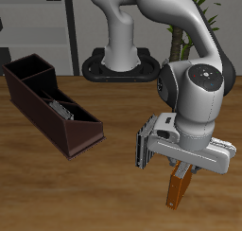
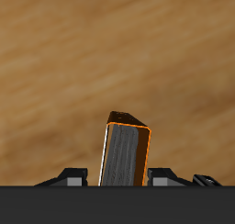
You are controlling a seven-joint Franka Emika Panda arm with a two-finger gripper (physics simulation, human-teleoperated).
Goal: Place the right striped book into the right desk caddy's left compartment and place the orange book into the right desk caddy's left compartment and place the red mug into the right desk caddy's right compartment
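Orange book (image 1: pixel 177 189) stands between the open gripper's fingers on the table (image 1: pixel 57 197); it should go upright into the right desk caddy's (image 1: pixel 52 107) slanted section.

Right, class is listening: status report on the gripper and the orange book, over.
Gripper open around orange book, still on the table. Caddy apart, farther back, a striped book already inside. Nothing in the way.
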